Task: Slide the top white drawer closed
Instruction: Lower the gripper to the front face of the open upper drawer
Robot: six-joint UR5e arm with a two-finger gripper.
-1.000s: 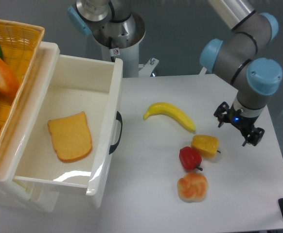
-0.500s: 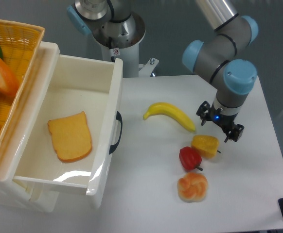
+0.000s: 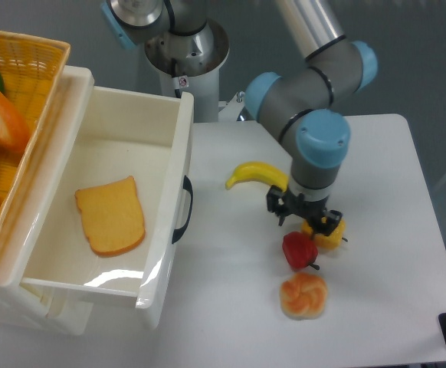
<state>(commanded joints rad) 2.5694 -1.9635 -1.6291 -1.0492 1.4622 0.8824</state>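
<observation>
Gripper (image 3: 305,218): points down over the table, above the cluster of toy food; it holds nothing; its fingers are spread.
Arm (image 3: 303,84): reaches in from the far side and hangs mid-table, well right of the drawer; judged to be on approach, no contact with the drawer front.
Yellow pepper (image 3: 329,232): partly under the gripper, on the table.
Red pepper (image 3: 300,250): just near of the gripper, close to the yellow pepper.
Bun (image 3: 303,296): nearest item, just near of the red pepper.
Banana (image 3: 252,174): left and far of the gripper, its right end hidden by the wrist; it lies between gripper and drawer, so a push path may have to pass it.
Table (image 3: 231,307): white, bears the loose food.
Drawer (image 3: 173,176): at left, pulled far out, interior open to view; must travel left to shut.
Handle (image 3: 184,208): black, curved, on the drawer front facing the gripper; the front panel is the likely push surface.
Toast (image 3: 111,215): flat on the drawer floor, low enough not to block closing.
Basket (image 3: 31,57): yellow wicker, far left atop the cabinet, holds more food.
Base (image 3: 183,46): far side, carries a small label with a red mark; text too small to read.
Other writing: none legible.
</observation>
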